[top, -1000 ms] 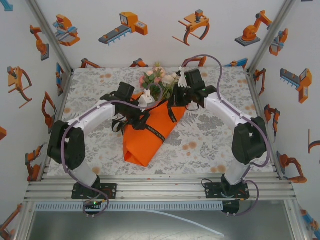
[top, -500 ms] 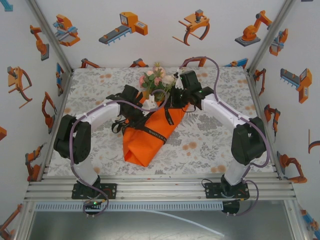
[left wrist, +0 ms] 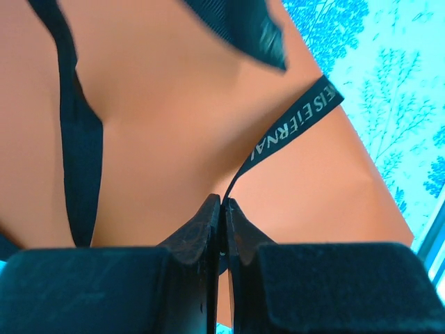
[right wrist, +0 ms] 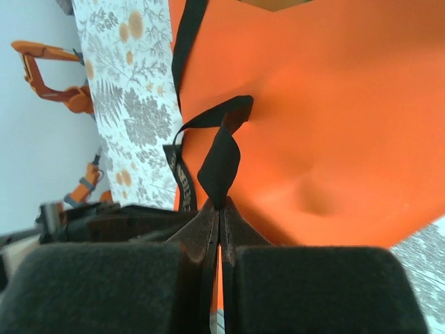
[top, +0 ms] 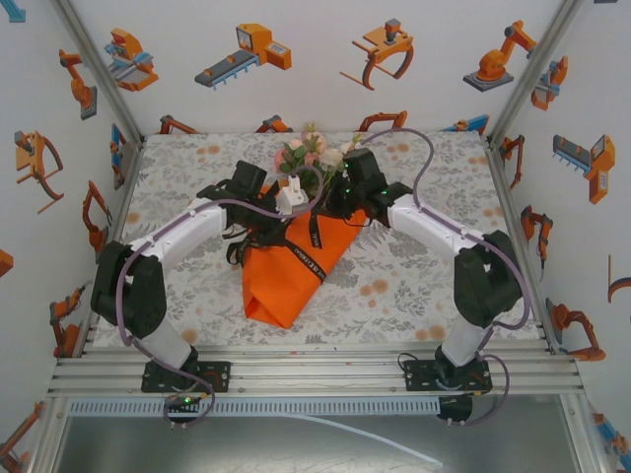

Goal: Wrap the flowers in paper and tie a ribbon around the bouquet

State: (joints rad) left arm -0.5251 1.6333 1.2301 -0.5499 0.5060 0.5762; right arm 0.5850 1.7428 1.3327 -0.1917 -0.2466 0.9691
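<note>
Only one end is now gripped: the left end effector, gaping a second ago, is still closing around the lettered strand of the black ribbon, while the right end effector stays clenched on a twisted loop. That looks like preparation for tightening the tie. Beneath both, the bouquet lies on the worktop, its orange paper smooth and the flowers just beyond the fingertips.

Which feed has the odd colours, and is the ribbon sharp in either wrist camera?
Left wrist: tablecloth reads cyan and the paper washed-out peach; ribbon lettering sharp, fingers blurred. Right wrist: true colours, ribbon sharp, pads soft. Top external: evenly lit, no glare.
</note>
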